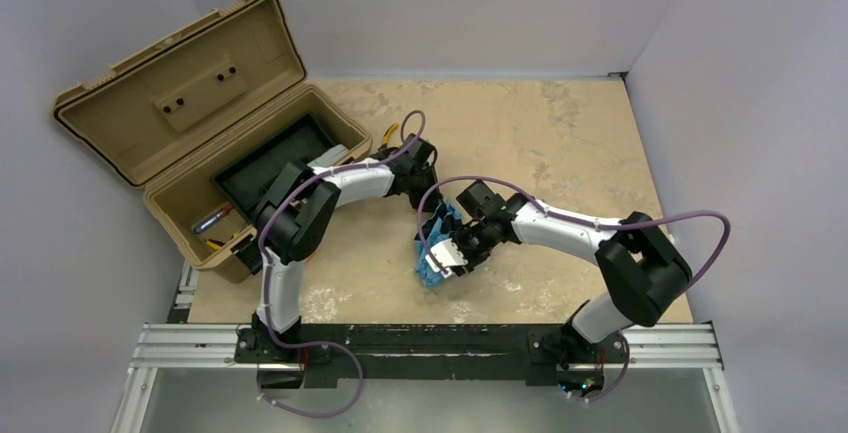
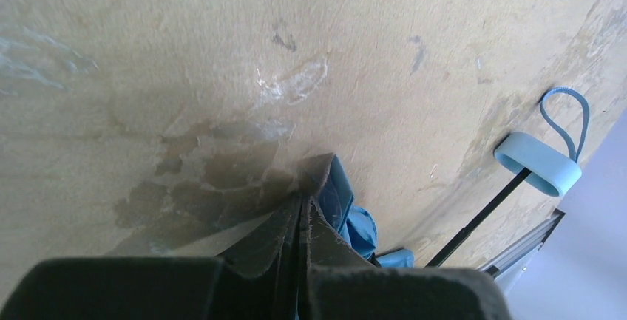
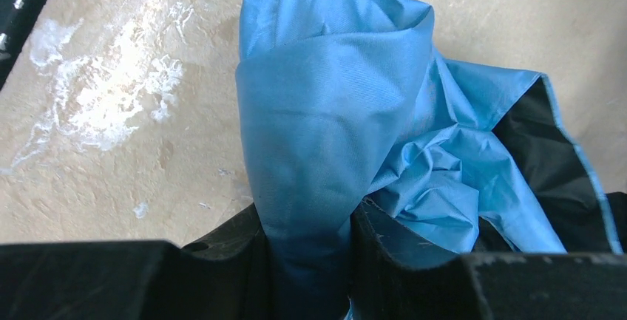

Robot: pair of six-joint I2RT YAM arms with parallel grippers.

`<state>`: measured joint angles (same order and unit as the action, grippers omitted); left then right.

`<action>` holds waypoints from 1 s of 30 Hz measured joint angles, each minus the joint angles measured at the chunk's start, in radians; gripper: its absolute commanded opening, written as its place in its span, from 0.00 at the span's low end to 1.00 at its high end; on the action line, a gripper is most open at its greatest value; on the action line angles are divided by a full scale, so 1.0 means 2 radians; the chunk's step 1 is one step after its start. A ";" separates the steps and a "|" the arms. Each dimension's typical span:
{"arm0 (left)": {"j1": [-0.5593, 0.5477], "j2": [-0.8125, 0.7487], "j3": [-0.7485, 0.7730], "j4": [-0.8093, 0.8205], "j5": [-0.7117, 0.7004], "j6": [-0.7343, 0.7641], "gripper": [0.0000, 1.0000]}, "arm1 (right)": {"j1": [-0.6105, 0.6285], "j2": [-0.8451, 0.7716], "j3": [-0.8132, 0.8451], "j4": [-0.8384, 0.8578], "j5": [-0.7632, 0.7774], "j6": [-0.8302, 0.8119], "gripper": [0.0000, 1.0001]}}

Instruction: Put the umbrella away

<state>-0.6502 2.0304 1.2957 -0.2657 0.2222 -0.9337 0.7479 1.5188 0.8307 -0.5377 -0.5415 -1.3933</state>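
I list: case on the table's far-left corner, tray inside it. Umbrella at mid-table, right of the case, between my two grippers: left gripper behind it, right gripper to its right, fabric in its jaws.

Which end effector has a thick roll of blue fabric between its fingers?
The right end effector: the umbrella fills its gap, while the left end effector has its fingers pressed together.
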 measured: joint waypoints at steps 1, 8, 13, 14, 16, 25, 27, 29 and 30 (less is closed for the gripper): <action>0.002 0.001 0.002 -0.001 0.000 0.002 0.00 | 0.000 0.007 0.005 -0.005 0.000 0.005 0.00; 0.012 0.003 0.008 -0.002 0.005 0.019 0.05 | -0.009 0.047 0.040 -0.037 -0.008 0.041 0.00; 0.013 -0.021 -0.007 -0.012 0.003 0.029 0.44 | -0.024 0.075 0.070 -0.069 -0.027 0.050 0.00; 0.014 -0.029 -0.010 -0.020 0.000 0.031 0.48 | -0.027 0.077 0.072 -0.072 -0.031 0.051 0.00; 0.016 -0.046 -0.016 -0.033 -0.004 0.032 0.52 | -0.031 0.079 0.073 -0.074 -0.038 0.052 0.00; 0.037 -0.189 -0.032 -0.058 -0.027 0.056 0.55 | -0.067 0.095 0.078 -0.089 -0.079 0.056 0.00; 0.041 -0.240 -0.048 -0.059 -0.040 0.072 0.56 | -0.078 0.100 0.083 -0.098 -0.087 0.055 0.00; 0.044 -0.295 -0.067 -0.058 -0.059 0.090 0.62 | -0.089 0.109 0.089 -0.110 -0.095 0.056 0.00; 0.046 -0.323 -0.079 -0.056 -0.070 0.100 0.70 | -0.095 0.113 0.094 -0.116 -0.098 0.056 0.00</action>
<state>-0.5583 1.3834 1.1381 -0.3771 0.0818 -0.7345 0.5587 1.7454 1.0183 -0.7704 -0.7376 -1.2819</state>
